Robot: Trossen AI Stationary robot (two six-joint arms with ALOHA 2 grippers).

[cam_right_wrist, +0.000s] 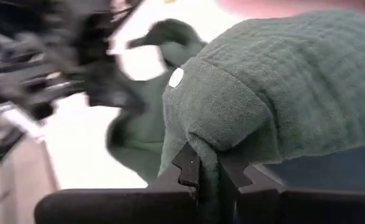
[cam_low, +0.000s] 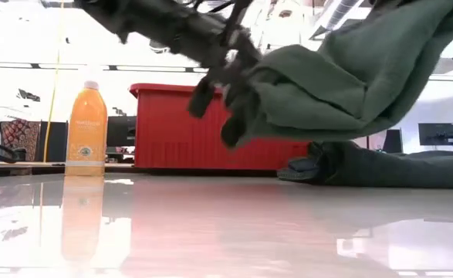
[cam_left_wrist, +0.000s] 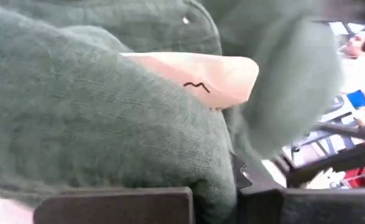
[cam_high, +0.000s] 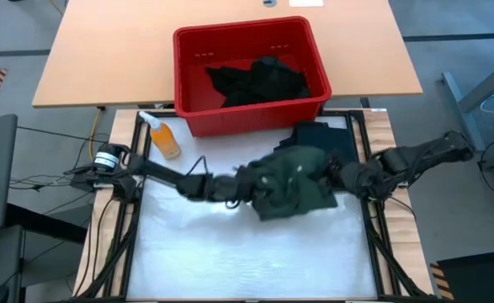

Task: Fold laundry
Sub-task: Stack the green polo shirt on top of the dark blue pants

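Observation:
A dark green button shirt (cam_high: pixel 295 183) hangs bunched between my two grippers above the middle of the white table (cam_high: pixel 230 252), clear of it in the low view (cam_low: pixel 342 85). My left gripper (cam_high: pixel 251 185) is shut on the shirt's left side and my right gripper (cam_high: pixel 337 175) on its right side. A dark folded garment (cam_high: pixel 322 139) lies flat on the table behind the shirt. More black laundry (cam_high: pixel 259 80) lies in the red bin (cam_high: pixel 188 50). My left gripper pinches a thick bunch of the green shirt (cam_left_wrist: pixel 214 186) between its two fingers, coming nearly level from the table's left. The cloth bulges over the fingers, and a tan label (cam_left_wrist: pixel 201 74) shows. The shirt hangs clear of the table (cam_low: pixel 245 123). My right gripper pinches a fold of the shirt, several layers (cam_right_wrist: pixel 210 163), between its two fingers (cam_right_wrist: pixel 188 165), close to a white button (cam_right_wrist: pixel 176 78). It comes slanting down from the table's right. The cloth drapes over the fingers and sags toward the left gripper, lifted clear.
An orange bottle (cam_high: pixel 166 139) stands at the table's far left. The red bin stands at the far edge on a wooden table (cam_high: pixel 103 59). The near half of the white table is free room.

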